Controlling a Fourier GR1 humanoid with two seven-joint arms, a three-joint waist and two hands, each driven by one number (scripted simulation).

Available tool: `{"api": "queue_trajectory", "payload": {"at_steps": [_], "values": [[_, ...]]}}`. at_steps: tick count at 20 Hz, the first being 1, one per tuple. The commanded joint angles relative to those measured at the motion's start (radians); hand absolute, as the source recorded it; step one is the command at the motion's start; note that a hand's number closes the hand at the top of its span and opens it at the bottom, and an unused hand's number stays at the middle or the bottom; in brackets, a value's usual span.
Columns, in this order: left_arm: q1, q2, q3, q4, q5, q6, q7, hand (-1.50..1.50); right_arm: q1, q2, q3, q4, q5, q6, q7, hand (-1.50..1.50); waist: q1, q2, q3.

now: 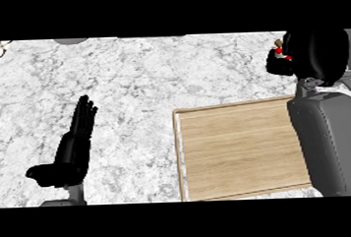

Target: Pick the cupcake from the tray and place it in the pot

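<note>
Head view, looking steeply down. We see a white-and-grey marbled worktop point(155, 82) carrying a pale wooden tray point(237, 152) at its near right; the tray's visible surface is bare. Our right hand point(318, 54) is raised beyond the tray's far right corner, its grey forearm point(332, 144) crossing the tray's right edge. The fingers are curled round the cupcake point(279, 52), of which we see only a small red, white and brown part at the hand's left side; the rest is hidden by the hand. The cupcake is thus off the tray, held beyond its far edge. Our left hand point(72, 148) rests over the near left part of the worktop, fingers straight and together, thumb out to the side, holding nothing.
</note>
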Motion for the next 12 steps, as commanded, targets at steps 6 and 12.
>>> {"api": "queue_trajectory", "payload": {"at_steps": [6, 12], "values": [[0.005, 0.0, 0.017, 0.03, 0.011, -0.021, -0.035, 0.0, -0.003, -0.213, -0.207, 0.233, -0.121, -0.115, -0.208, 1.5, 0.004, 0.003, 0.0], [0.034, -0.005, -0.012, -0.074, -0.017, 0.009, 0.033, 0.0, -0.037, -0.316, -0.285, 0.4, -0.215, -0.098, -0.332, 1.5, 0.006, 0.002, 0.0]]}}
